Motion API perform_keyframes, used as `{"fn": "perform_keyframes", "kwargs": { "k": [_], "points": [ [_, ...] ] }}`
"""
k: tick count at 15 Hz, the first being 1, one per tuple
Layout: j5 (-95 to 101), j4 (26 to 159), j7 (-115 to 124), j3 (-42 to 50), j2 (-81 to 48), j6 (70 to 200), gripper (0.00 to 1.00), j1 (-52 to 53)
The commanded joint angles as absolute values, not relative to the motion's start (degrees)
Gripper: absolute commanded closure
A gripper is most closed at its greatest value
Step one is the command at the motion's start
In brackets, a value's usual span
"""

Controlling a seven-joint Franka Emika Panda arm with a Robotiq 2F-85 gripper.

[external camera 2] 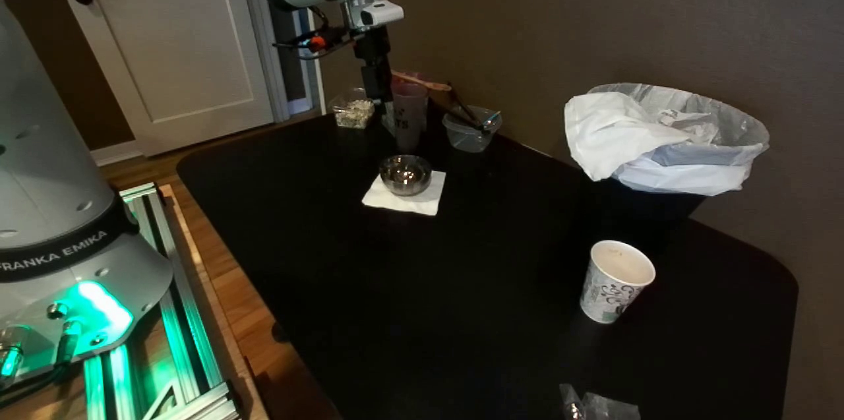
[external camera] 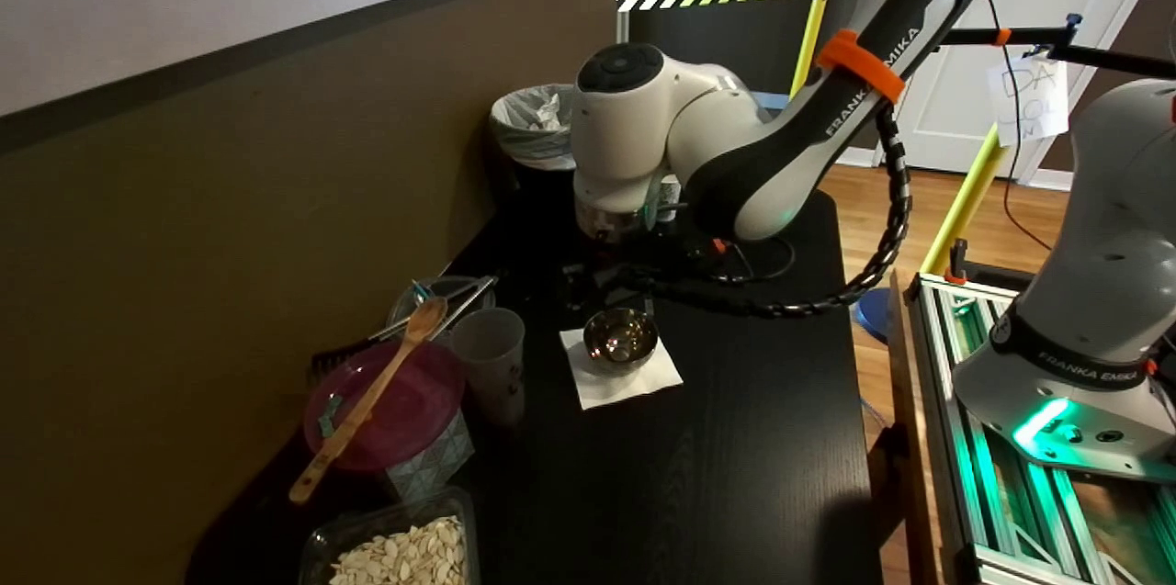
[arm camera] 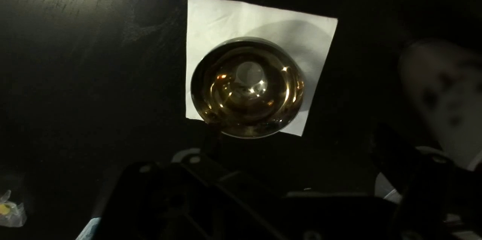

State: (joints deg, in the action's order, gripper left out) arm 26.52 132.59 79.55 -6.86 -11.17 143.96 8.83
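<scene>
The white arm [external camera: 726,121] wears a black FRANKA EMIKA panel [external camera: 792,149], orange band [external camera: 861,66], black cable [external camera: 898,199] and seemingly black pincer [external camera 2: 380,100].

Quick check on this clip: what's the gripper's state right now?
Gripper: open, jaws wide apart in the wrist view, holding nothing.

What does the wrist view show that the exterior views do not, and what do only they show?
Only the wrist view shows a yellow patch on a clear wrapper, and clearly that the end effector is open.
Only the exterior views, both of them, show the wooden spoon, the pale seeds and the green-lit robot base.
Shared: the metal bowl, upright on a white napkin on the dark table.
</scene>
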Motion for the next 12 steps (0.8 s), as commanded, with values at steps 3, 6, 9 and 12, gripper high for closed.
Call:
{"fn": "perform_keyframes", "kwargs": {
  "k": [3, 6, 9, 12],
  "points": [
    [26.1, 130.1, 76.2, -6.1, -17.0, 144.6, 0.00, 12.8],
    [26.2, 128.7, 75.6, -5.3, -19.8, 145.4, 0.00, 14.7],
    [26.9, 126.7, 73.8, -4.3, -22.2, 145.5, 0.00, 16.0],
    [28.0, 124.2, 70.3, -2.6, -24.2, 145.0, 0.15, 17.0]
  ]
}}
